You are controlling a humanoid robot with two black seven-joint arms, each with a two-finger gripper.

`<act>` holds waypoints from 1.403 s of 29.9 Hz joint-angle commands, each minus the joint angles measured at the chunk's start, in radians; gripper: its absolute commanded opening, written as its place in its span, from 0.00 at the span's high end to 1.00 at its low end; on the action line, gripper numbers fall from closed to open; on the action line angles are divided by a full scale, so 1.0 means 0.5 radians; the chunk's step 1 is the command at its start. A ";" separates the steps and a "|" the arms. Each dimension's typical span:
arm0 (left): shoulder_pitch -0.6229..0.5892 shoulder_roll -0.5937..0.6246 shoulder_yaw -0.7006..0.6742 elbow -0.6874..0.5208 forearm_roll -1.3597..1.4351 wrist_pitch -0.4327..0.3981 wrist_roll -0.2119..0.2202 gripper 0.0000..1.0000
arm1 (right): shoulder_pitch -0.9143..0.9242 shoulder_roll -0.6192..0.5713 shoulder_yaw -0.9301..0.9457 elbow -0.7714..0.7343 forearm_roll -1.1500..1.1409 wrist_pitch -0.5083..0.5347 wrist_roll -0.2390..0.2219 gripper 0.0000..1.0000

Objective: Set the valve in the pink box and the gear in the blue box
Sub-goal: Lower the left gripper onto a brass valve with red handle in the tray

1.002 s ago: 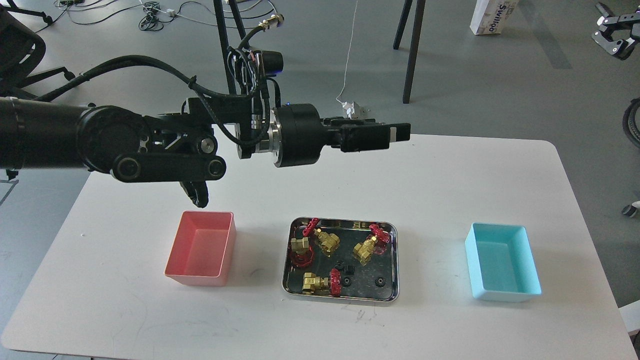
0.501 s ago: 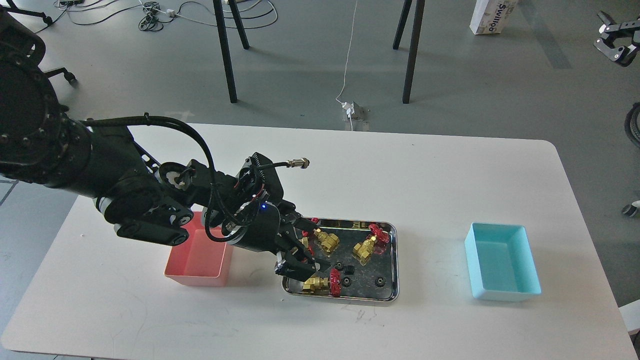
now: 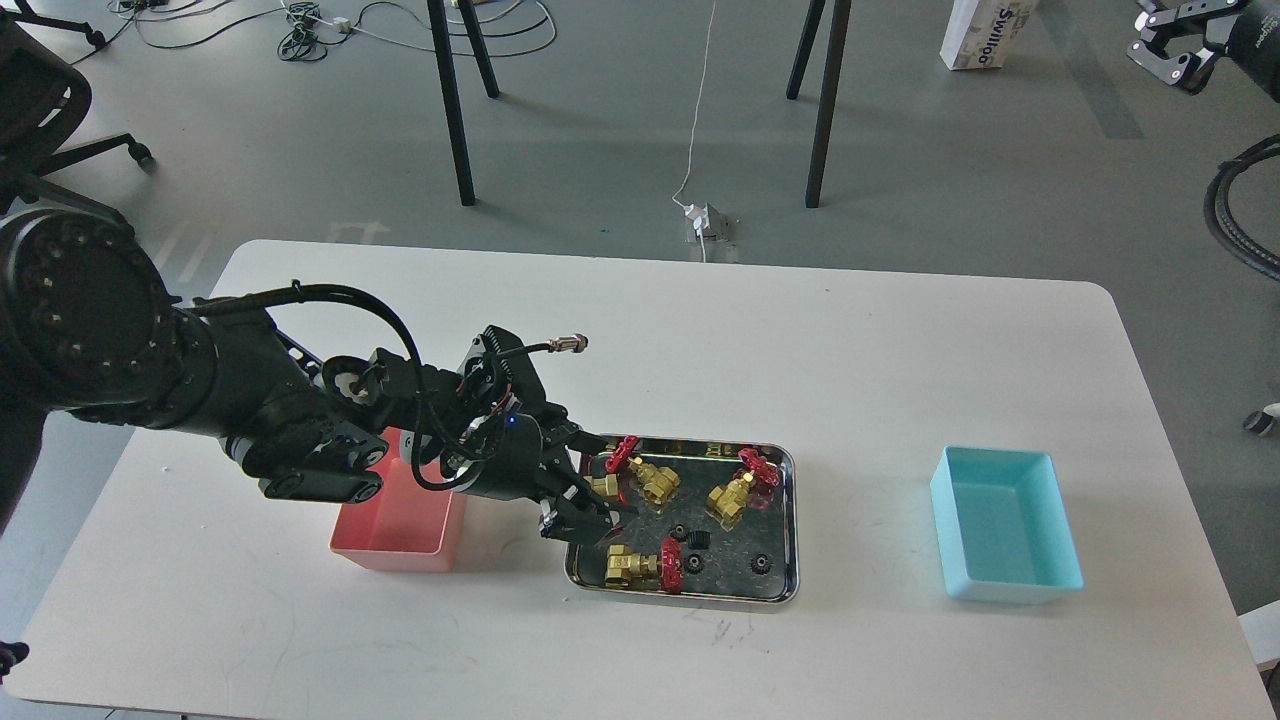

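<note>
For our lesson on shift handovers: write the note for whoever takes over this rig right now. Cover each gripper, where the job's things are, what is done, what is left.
Left gripper: open around a valve at the steel tray's left end.
Right gripper: far off, state unclear.
Four valves and the gears lie in the tray.
Pink box and blue box: empty.
Done: nothing sorted.
Left: everything.

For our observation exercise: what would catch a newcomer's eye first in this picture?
The big black left arm sweeps in from the left, its left gripper spread around a brass valve at the left end of the steel tray. Beyond that, the colours stand out: a pink box left of the tray and an empty blue box to its right.
</note>
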 commanded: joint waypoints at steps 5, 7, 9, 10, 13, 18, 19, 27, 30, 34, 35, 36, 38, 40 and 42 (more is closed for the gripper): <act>0.125 -0.006 -0.002 0.171 0.000 -0.016 0.000 0.16 | -0.029 -0.007 0.006 0.010 0.000 0.002 0.001 0.00; 0.147 -0.009 -0.002 0.190 0.000 -0.019 0.000 0.17 | -0.039 -0.007 0.006 0.010 0.003 0.005 0.001 0.00; 0.165 -0.022 -0.002 0.211 0.000 -0.022 0.000 0.19 | -0.051 -0.007 0.006 0.013 0.003 0.002 0.001 0.00; 0.171 -0.031 -0.002 0.224 0.000 -0.022 0.000 0.20 | -0.057 -0.007 0.006 0.013 0.003 0.002 0.001 0.00; 0.202 -0.037 -0.002 0.230 0.003 -0.022 0.000 0.24 | -0.066 -0.007 0.006 0.013 0.003 0.002 0.001 0.00; 0.217 -0.037 -0.002 0.236 0.003 -0.022 0.000 0.33 | -0.097 -0.007 0.009 0.013 0.003 0.002 0.001 0.00; 0.220 -0.037 -0.002 0.236 0.003 -0.019 0.000 0.34 | -0.100 -0.007 0.009 0.013 0.003 0.002 0.001 0.00; 0.282 -0.083 0.016 0.371 0.006 -0.019 0.000 0.43 | -0.125 -0.007 0.012 0.013 0.003 0.002 0.001 0.00; 0.285 -0.086 0.025 0.371 0.030 -0.019 0.000 0.52 | -0.125 -0.011 0.012 0.013 0.003 0.002 -0.002 0.00; 0.282 -0.080 0.025 0.374 0.144 -0.019 0.000 0.66 | -0.134 -0.011 0.012 0.013 0.003 0.002 -0.002 0.00; 0.282 -0.077 0.025 0.374 0.147 -0.019 0.000 0.70 | -0.137 -0.011 0.015 0.013 0.003 0.002 -0.002 0.00; 0.282 -0.074 0.022 0.374 0.150 -0.016 0.000 0.72 | -0.137 -0.011 0.012 0.013 0.003 0.002 -0.002 0.00; 0.282 -0.068 0.019 0.374 0.153 -0.010 0.000 0.77 | -0.140 -0.014 0.012 0.013 0.003 0.002 -0.002 0.00; 0.279 -0.065 0.013 0.371 0.156 0.000 0.000 0.81 | -0.143 -0.014 0.009 0.013 0.003 0.002 -0.002 0.00; 0.276 -0.052 0.007 0.371 0.165 0.003 0.000 0.87 | -0.152 -0.014 0.012 0.013 0.003 0.002 -0.002 0.00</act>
